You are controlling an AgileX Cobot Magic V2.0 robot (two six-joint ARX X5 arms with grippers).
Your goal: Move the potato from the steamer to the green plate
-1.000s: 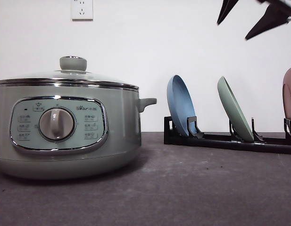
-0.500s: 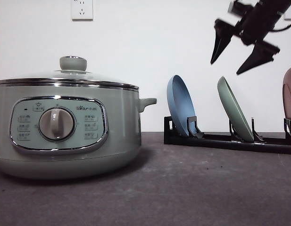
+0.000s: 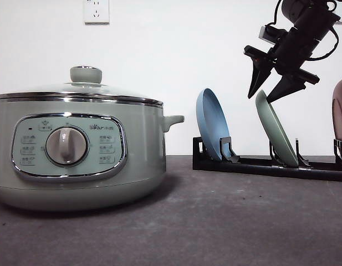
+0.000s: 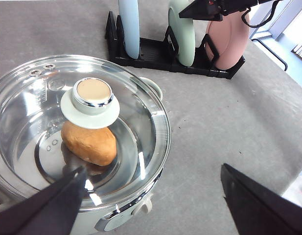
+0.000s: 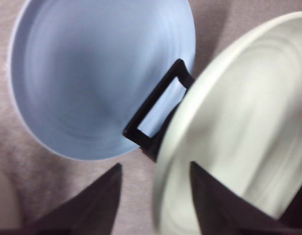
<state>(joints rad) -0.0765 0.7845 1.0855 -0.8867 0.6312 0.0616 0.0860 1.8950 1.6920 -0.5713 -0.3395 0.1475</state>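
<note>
The right gripper (image 3: 265, 93) hangs spread, fingertips straddling the top rim of the green plate (image 3: 275, 130), which stands on edge in the rack (image 3: 259, 165) directly below. The left gripper (image 4: 151, 203), also spread, hovers above the steamer (image 3: 76, 149). The potato (image 4: 89, 143) lies inside under the closed lid (image 4: 92, 100).

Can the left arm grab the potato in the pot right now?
Probably not yet. The left gripper is open above the pot, but the glass lid covers the potato, so the lid must come off first.
</note>
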